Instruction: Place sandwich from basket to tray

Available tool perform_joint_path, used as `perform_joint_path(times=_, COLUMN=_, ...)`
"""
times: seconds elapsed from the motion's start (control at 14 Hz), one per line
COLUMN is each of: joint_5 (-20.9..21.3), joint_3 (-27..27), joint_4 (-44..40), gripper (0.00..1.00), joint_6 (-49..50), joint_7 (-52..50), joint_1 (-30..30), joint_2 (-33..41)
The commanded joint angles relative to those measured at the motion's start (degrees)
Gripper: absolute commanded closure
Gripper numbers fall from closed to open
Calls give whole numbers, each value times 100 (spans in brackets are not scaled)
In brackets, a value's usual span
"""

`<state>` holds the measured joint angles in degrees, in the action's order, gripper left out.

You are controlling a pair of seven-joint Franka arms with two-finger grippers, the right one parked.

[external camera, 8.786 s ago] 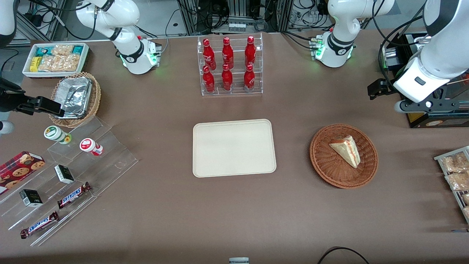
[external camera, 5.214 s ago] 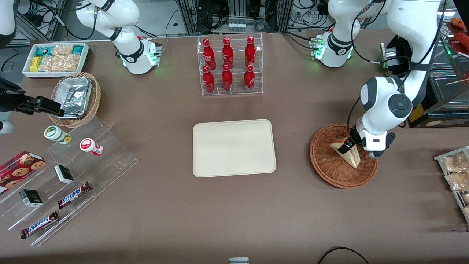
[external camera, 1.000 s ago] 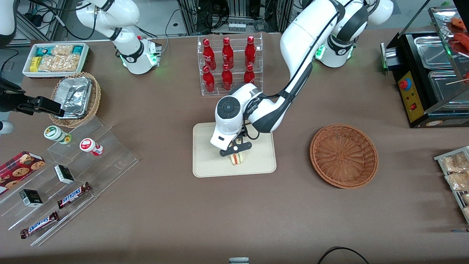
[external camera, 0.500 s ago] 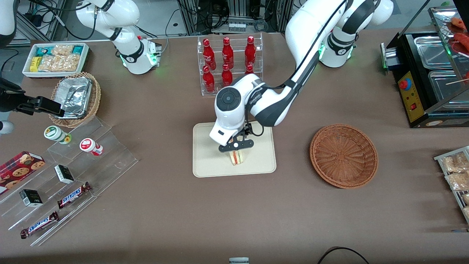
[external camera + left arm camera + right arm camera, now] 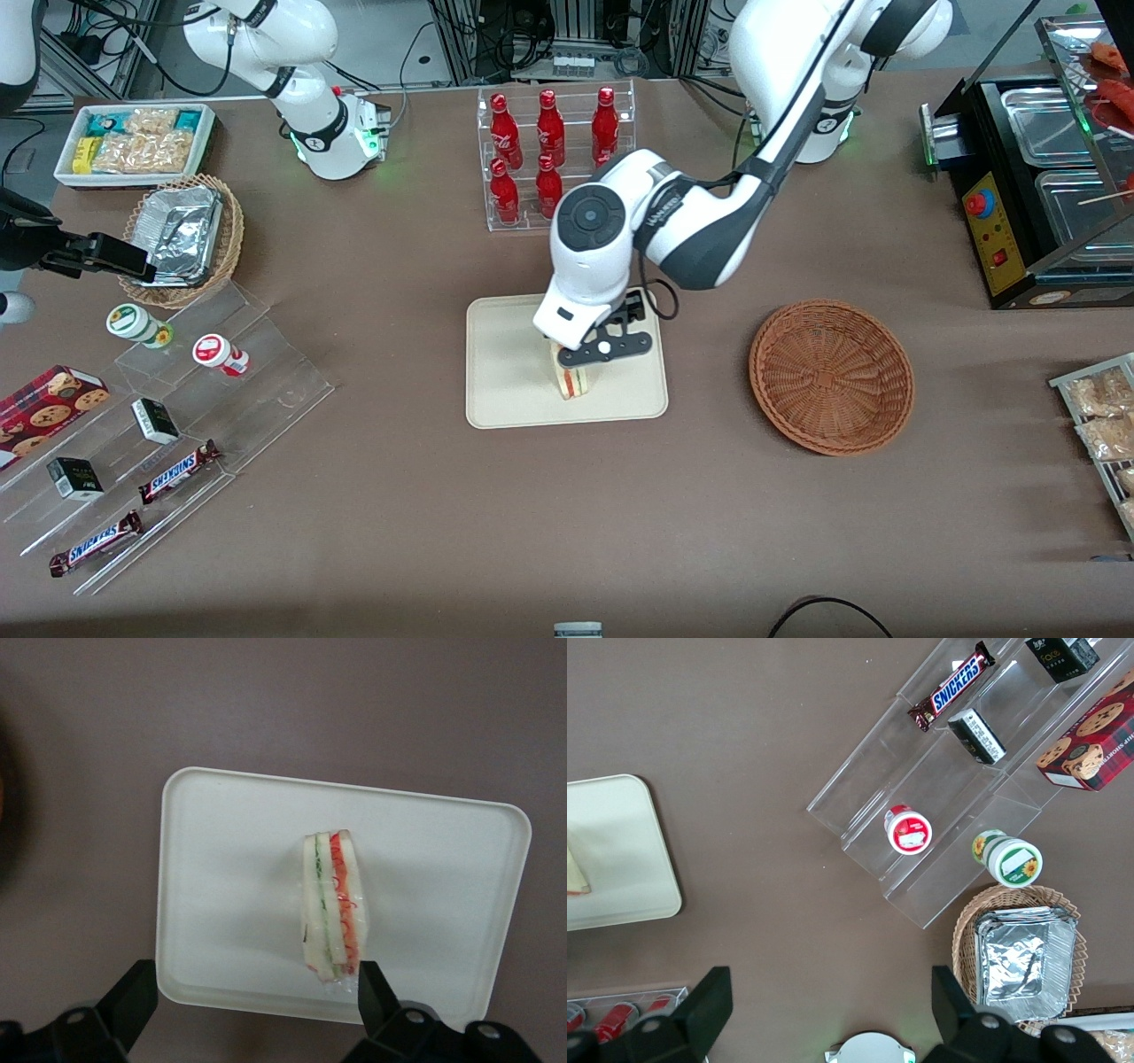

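Observation:
The sandwich [image 5: 571, 381] stands on its edge on the cream tray [image 5: 505, 354], with its red, green and cream layers facing the front camera. My left gripper [image 5: 597, 351] hovers well above it, open and empty. In the left wrist view the sandwich [image 5: 332, 904] sits on the tray [image 5: 230, 859], and my gripper [image 5: 252, 992] is above it with the black fingers [image 5: 133, 997] spread wide. Both fingers are clear of the sandwich's wrap. The reddish-brown basket [image 5: 831, 377] is empty and lies toward the working arm's end of the table.
A clear rack of red bottles [image 5: 554, 159] stands farther from the front camera than the tray. A stepped acrylic shelf with snacks [image 5: 177, 399], a tan foil-filled basket [image 5: 182, 239] and a white snack bin [image 5: 133, 142] lie toward the parked arm's end. A black appliance [image 5: 1036, 204] lies toward the working arm's end.
My gripper has risen off the sandwich and drifted a little toward the working arm's end. The sandwich stays standing on the tray.

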<state>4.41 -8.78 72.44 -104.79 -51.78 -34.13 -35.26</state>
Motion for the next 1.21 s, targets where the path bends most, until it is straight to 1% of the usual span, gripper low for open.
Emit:
perform_joint_path(times=0.0, joint_5=-2, joint_3=-28, joint_4=279, gripper=0, joint_6=336, joint_7=596, joint_1=380, joint_2=422)
perform_joint_path(times=0.36, joint_5=-11, joint_3=-36, joint_4=1166, gripper=0, joint_6=310, joint_7=1783, joint_1=1153, joint_2=1178)
perform_joint_path(times=0.79, joint_5=-134, joint_3=-36, joint_4=2115, gripper=0, joint_6=337, joint_7=3610, joint_1=2234, joint_2=2109)
perform_joint_path(times=0.93, joint_5=-134, joint_3=-36, joint_4=2414, gripper=0, joint_6=337, joint_7=3954, joint_1=2498, joint_2=2417)
perform_joint_path(times=1.14, joint_5=-134, joint_3=-36, joint_4=2635, gripper=0, joint_6=468, joint_7=4359, joint_1=2841, joint_2=2769)
